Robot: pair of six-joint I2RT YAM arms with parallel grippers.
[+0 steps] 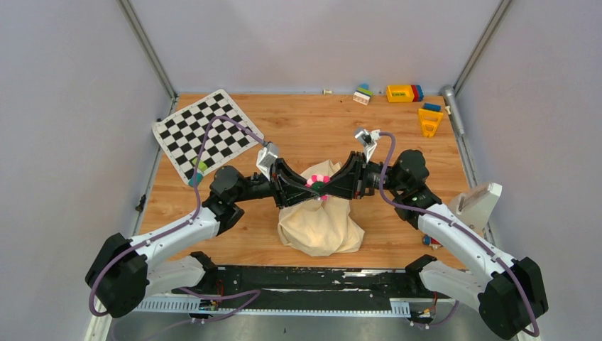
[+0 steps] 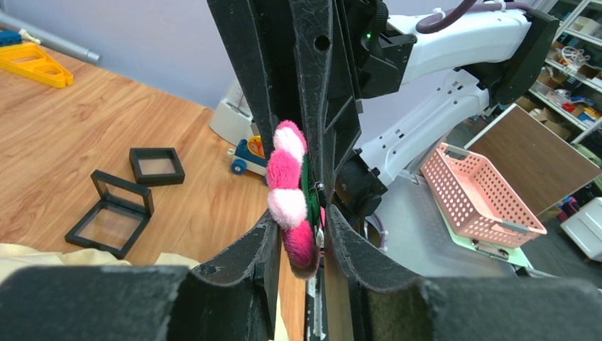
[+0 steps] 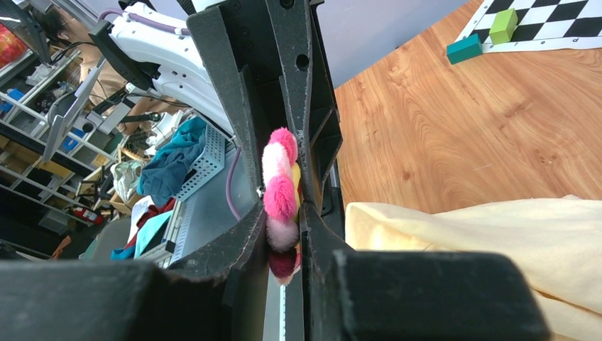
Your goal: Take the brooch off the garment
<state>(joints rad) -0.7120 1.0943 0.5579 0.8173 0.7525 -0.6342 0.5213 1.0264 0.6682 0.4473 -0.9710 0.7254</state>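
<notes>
The brooch (image 1: pixel 317 182), a small pink and magenta flower with a yellow centre, sits at the top of the cream garment (image 1: pixel 319 226) in the middle of the table. My left gripper (image 1: pixel 310 184) and my right gripper (image 1: pixel 324 184) meet at it from either side. In the left wrist view the brooch (image 2: pixel 289 199) stands edge-on, squeezed between my fingers (image 2: pixel 234 266), green backing toward the right finger. In the right wrist view the brooch (image 3: pixel 280 202) is likewise pinched between my fingers (image 3: pixel 234 245), with the garment (image 3: pixel 490 241) to the right.
A checkerboard mat (image 1: pixel 206 131) with green and teal blocks (image 1: pixel 197 172) lies at the back left. Toy blocks (image 1: pixel 405 93) and a yellow piece (image 1: pixel 429 119) lie at the back right. Two black square frames (image 2: pixel 117 206) and a white device (image 1: pixel 477 202) sit at the right.
</notes>
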